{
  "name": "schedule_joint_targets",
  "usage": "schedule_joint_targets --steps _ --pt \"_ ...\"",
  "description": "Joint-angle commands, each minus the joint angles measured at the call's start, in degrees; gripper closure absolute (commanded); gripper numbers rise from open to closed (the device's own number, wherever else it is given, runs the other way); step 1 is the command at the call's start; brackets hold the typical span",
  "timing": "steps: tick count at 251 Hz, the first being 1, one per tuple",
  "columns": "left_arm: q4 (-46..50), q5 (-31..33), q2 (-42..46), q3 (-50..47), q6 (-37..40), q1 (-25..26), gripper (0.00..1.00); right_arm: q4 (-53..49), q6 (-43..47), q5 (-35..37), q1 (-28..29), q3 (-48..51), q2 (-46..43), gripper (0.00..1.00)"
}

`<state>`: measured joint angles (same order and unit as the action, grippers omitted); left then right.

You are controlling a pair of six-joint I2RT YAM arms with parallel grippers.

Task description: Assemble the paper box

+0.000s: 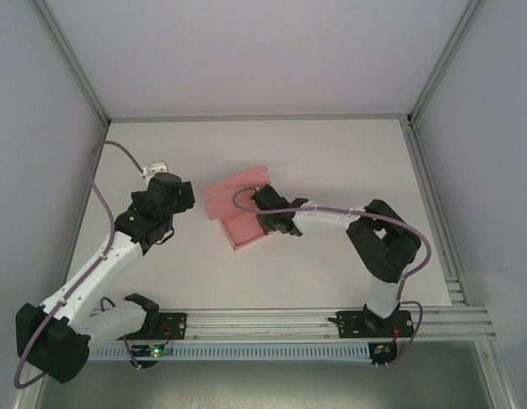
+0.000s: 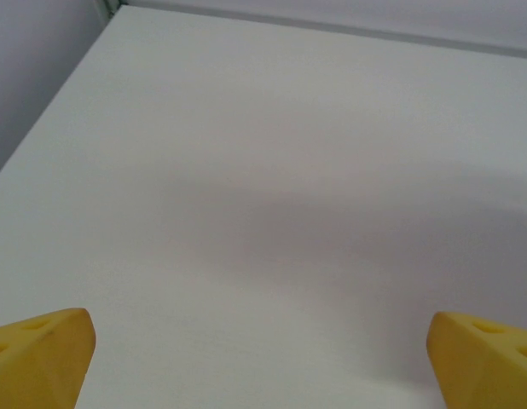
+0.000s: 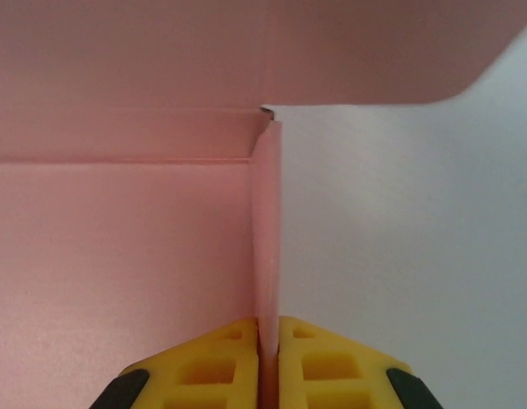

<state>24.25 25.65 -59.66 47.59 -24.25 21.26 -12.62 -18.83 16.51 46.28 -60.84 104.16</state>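
Observation:
The pink paper box (image 1: 243,220) lies part-folded in the middle of the white table, its lid flap raised toward the back. My right gripper (image 1: 268,223) is at its right side, shut on the upright side wall (image 3: 267,247), which stands edge-on between the yellow fingertips (image 3: 221,362). The box floor (image 3: 118,264) spreads to the left of that wall and the lid flap (image 3: 349,51) hangs overhead. My left gripper (image 1: 180,198) hovers to the left of the box, apart from it. It is open, its yellow fingertips (image 2: 42,349) wide apart over bare table.
A small white connector sits on my left gripper's wrist at the end of the left arm's cable. Grey walls enclose the table (image 1: 349,162) on three sides, and an aluminium rail (image 1: 272,324) runs along the near edge.

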Motion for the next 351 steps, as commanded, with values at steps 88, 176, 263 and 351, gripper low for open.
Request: schedule_joint_targets --steps 88,176,263,351 --pt "-10.0 -19.6 -4.8 -0.5 9.3 -1.2 0.00 -3.0 -24.8 12.7 5.3 5.4 -7.8 0.62" --pt "-6.7 -50.4 -16.7 7.3 28.9 -9.1 0.00 16.0 12.9 -27.6 -18.7 13.6 -25.0 0.31" --pt "6.8 -54.7 -29.0 19.1 44.4 -9.0 0.26 -7.4 42.2 -54.7 -26.4 -9.5 -8.7 0.39" --pt "10.4 -58.1 -31.4 20.4 47.9 -9.1 0.42 -14.4 47.7 -51.9 -24.3 -17.0 -0.2 0.47"
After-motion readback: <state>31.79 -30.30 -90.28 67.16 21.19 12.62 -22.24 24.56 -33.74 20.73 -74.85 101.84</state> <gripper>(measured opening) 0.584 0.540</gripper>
